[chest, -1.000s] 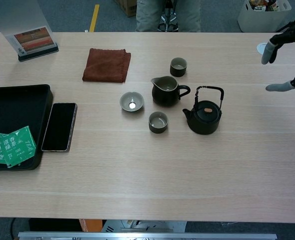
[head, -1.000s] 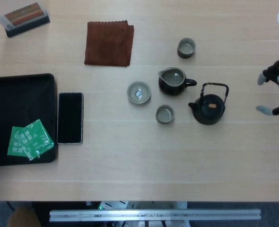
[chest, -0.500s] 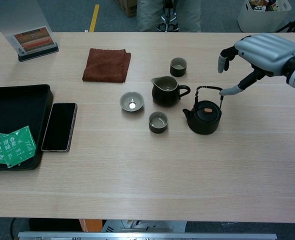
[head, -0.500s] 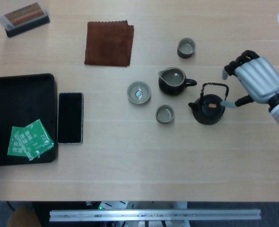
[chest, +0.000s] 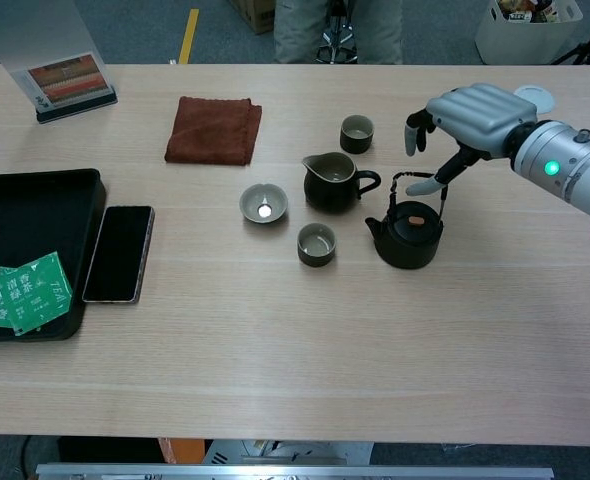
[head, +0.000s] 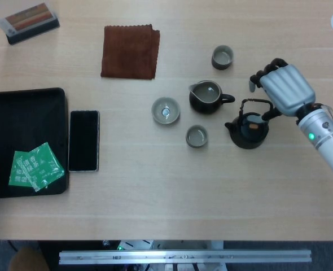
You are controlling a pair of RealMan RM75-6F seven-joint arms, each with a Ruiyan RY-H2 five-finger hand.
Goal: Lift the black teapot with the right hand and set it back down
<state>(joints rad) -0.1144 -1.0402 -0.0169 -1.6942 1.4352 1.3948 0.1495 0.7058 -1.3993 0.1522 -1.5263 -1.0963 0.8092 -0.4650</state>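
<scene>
The black teapot [head: 249, 129] [chest: 408, 236] stands on the table right of centre, its hoop handle upright and spout pointing left. My right hand [head: 282, 88] [chest: 465, 115] hovers just above and right of the handle, fingers spread apart and holding nothing. Its thumb reaches toward the top of the handle in the chest view; whether it touches is unclear. My left hand shows in neither view.
A dark pitcher [head: 205, 97] stands close left of the teapot. Small cups [head: 196, 136], [head: 223, 57] and a small bowl [head: 165, 110] ring it. A brown cloth [head: 130, 51], a phone [head: 84, 140] and a black tray [head: 25, 113] holding green packets lie to the left.
My right hand came in from the right edge of the table and now hangs over the teapot's handle. The teapot has not moved.
</scene>
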